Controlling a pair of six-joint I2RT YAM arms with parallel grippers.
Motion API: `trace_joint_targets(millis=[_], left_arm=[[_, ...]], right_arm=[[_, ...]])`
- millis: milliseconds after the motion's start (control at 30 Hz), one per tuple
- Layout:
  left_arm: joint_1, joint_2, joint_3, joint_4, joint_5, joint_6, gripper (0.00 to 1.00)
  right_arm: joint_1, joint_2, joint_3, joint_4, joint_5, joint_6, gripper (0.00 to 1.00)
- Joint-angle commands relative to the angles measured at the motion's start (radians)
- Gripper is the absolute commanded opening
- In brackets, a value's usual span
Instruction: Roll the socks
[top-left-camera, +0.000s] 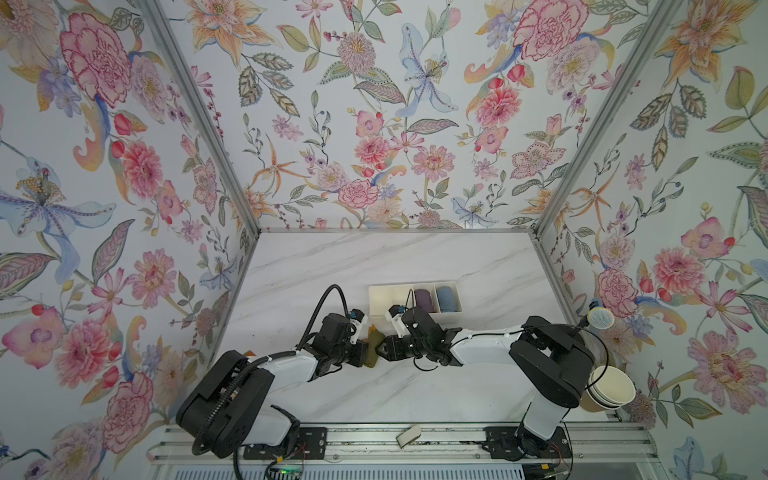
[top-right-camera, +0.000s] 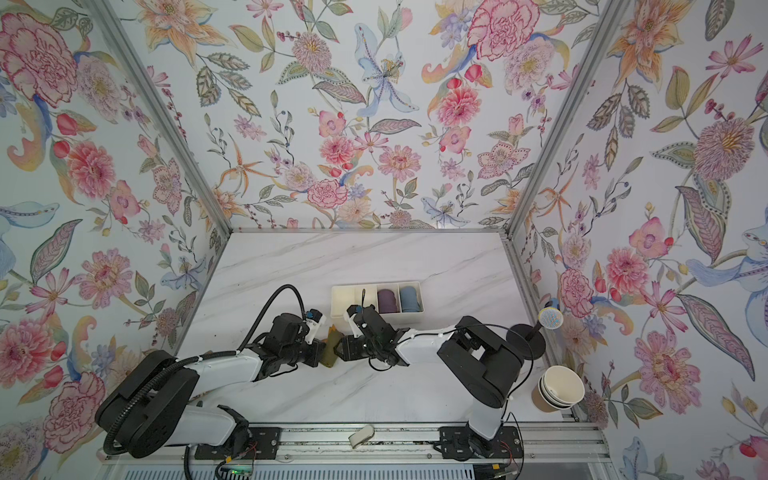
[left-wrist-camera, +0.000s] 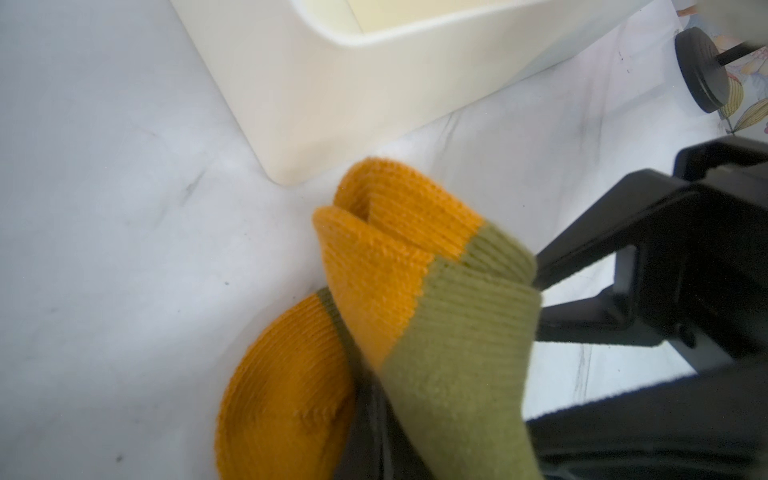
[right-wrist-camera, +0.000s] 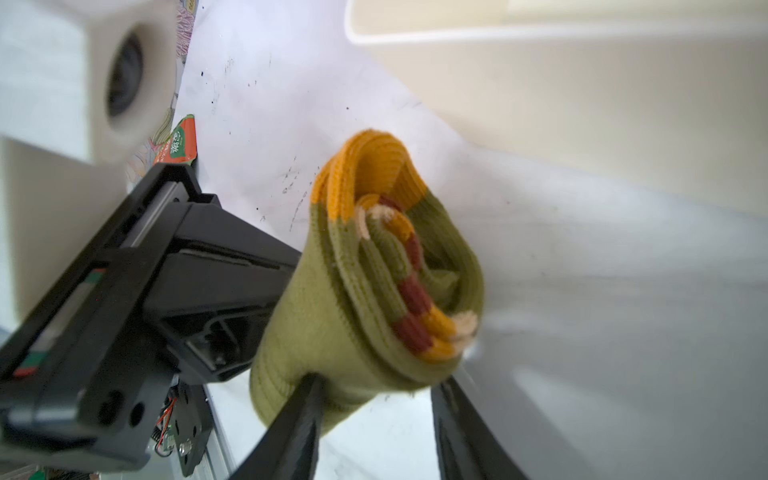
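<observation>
left pincer (top-left-camera: 365, 353) is clamping the rolled socks (right-wrist-camera: 374, 291) mid-worktop (top-left-camera: 332, 266), just beside the tray (top-left-camera: 376, 291); right pincer (right-wrist-camera: 380, 386) is sitting apart, straddling roll's end

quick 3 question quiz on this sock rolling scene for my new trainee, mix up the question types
1. True or false: the purple sock roll and the blue sock roll lie side by side in the tray.
2. Pick one: the left gripper is shut on A) the socks, B) the purple sock roll, C) the blue sock roll.
3. Short answer: what colour are the toe ends of the socks?

Key: 1 true; 2 A; 3 mustard-yellow.
</observation>
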Motion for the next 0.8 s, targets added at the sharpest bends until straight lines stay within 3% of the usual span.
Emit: trace_joint_targets(millis=[0, 767], left_arm=[[-0.056, 0.038, -0.031, -0.026, 0.081, -0.039, 0.0], [-0.225, 0.155, -0.014, 0.167, 0.162, -0.187, 0.0]], right_arm=[[0.011, 0.023, -0.006, 0.136, -0.075, 0.031, 0.46], [-0.039, 0.029, -0.08, 0.214, -0.085, 0.054, 0.48]])
